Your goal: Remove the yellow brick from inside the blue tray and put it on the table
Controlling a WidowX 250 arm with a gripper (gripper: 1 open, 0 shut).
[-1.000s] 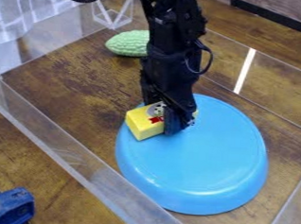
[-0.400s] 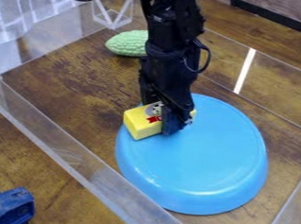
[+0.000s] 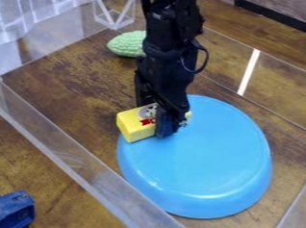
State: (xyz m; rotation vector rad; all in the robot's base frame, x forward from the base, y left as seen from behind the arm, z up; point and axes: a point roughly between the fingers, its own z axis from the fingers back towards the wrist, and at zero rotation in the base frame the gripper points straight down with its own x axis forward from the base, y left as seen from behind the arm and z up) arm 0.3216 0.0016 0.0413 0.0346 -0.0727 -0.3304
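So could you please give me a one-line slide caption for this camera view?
Claw shut on yellow brick at the blue tray's left rim, above the table.

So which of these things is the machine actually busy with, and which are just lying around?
In the job:
- yellow brick, in the gripper, at the tray's left rim
- blue tray
- table, where the brick should go

Lying about:
- bumpy green object, at the back
- blue item, bottom left corner, outside the clear plastic wall
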